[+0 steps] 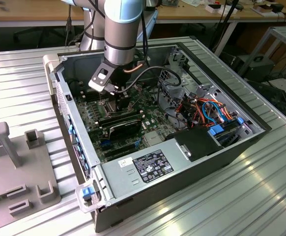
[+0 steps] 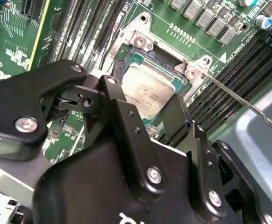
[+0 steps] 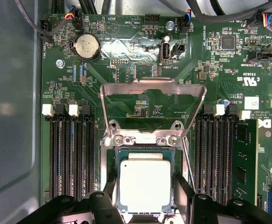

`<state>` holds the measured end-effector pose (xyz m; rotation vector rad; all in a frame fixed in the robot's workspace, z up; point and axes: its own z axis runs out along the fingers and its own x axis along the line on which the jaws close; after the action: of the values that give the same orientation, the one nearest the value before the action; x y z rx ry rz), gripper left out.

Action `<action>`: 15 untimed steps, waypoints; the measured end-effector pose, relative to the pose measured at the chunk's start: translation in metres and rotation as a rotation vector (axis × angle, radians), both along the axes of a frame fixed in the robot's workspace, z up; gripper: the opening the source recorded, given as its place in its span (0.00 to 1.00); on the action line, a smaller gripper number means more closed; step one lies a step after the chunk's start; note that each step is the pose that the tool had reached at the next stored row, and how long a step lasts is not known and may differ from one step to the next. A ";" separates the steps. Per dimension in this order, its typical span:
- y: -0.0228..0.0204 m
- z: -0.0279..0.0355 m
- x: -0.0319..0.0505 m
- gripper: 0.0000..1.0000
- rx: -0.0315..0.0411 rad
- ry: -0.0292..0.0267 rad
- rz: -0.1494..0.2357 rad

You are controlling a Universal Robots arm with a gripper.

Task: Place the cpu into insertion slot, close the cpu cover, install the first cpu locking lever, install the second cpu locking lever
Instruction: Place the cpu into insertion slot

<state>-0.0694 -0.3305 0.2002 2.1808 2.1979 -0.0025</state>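
In both wrist views the cpu [image 3: 144, 184] [image 2: 147, 88], a square chip with a silver-grey top, lies flat within the insertion slot [image 3: 143, 139]. My gripper [image 3: 145, 192] [image 2: 145, 106] straddles it, one black finger beside each of two opposite edges, but it is not yet shut on the chip. The cpu cover [image 3: 152, 87], a thin silver frame, stands swung up and open beyond the socket. A thin metal locking lever [image 2: 239, 100] sticks out unlatched beside the socket. In the exterior view the arm's wrist reaches down into the open computer case, with the gripper [image 1: 111, 93] low over the green motherboard.
Long black memory slots [image 3: 73, 154] [image 3: 215, 158] flank the socket on both sides. A coin cell battery [image 3: 87, 46] sits further along the board. In the exterior view, case walls [image 1: 74, 132], a power supply [image 1: 148, 164] and bundled cables [image 1: 207, 110] surround the board; a grey fixture [image 1: 15, 162] lies outside.
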 end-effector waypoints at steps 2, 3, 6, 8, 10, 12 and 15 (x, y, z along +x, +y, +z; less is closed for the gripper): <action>0.0000 0.0012 0.0000 0.60 0.0001 0.0000 0.000; 0.0000 0.0025 0.0000 0.60 0.0002 -0.0001 0.000; 0.0000 0.0066 0.0000 0.60 0.0001 0.0006 0.000; 0.0000 0.0100 0.0001 0.60 0.0002 0.0014 0.000; 0.0000 0.0130 0.0001 0.60 0.0002 0.0017 0.000; 0.0001 0.0133 0.0001 0.60 0.0005 0.0015 0.000; 0.0000 0.0136 0.0001 0.34 0.0002 0.0017 0.000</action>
<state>-0.0693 -0.3304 0.2138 2.1817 2.1989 -0.0042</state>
